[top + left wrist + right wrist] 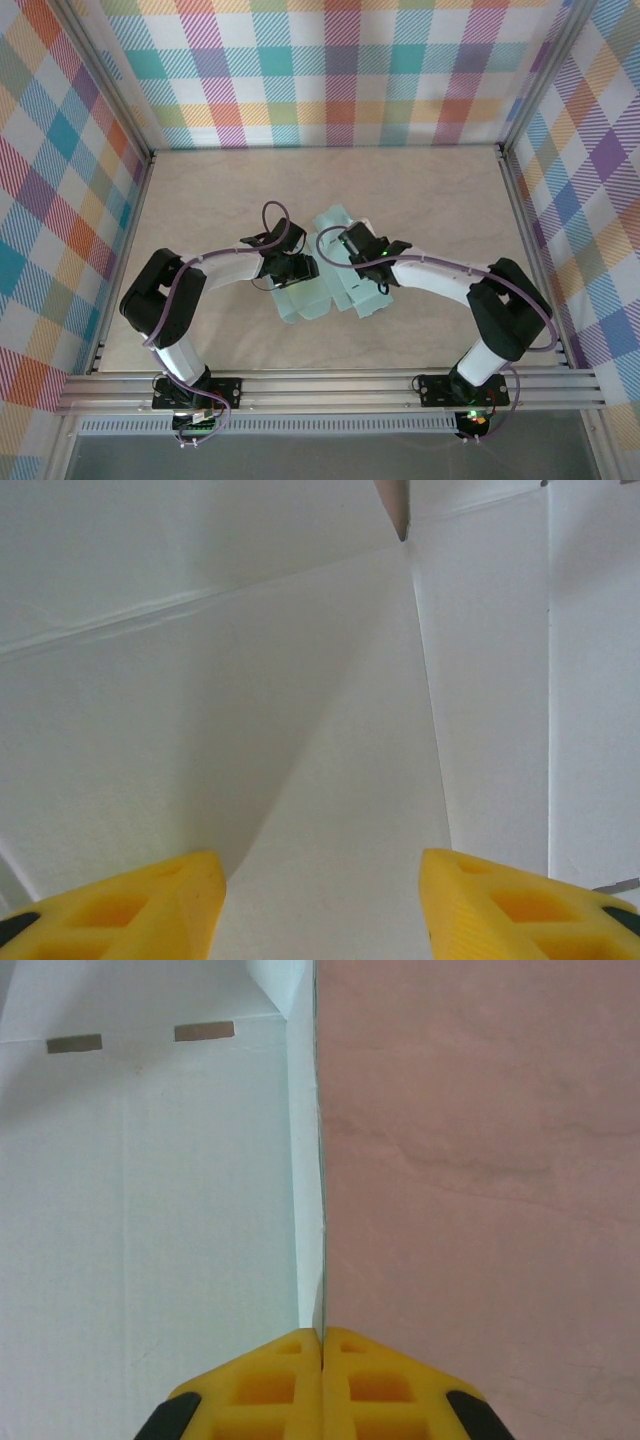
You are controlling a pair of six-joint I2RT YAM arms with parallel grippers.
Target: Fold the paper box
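Note:
The paper box (312, 300) lies partly folded on the table's middle, pale mint-blue card with flaps out. My left gripper (303, 268) presses down over its left half. In the left wrist view its yellow fingers (150, 905) stand apart, the gripper (322, 880) open, with a creased card panel (340, 780) between and beneath them. My right gripper (347, 248) is at the box's upper right. In the right wrist view this gripper (322, 1338) is shut on a thin raised wall of the paper box (318, 1210), seen edge-on. Two slots (204, 1031) mark the panel to its left.
The beige table (300, 190) is walled by plaid panels on three sides, with an aluminium rail (330, 388) at the near edge. Bare tabletop (480, 1160) lies right of the held wall.

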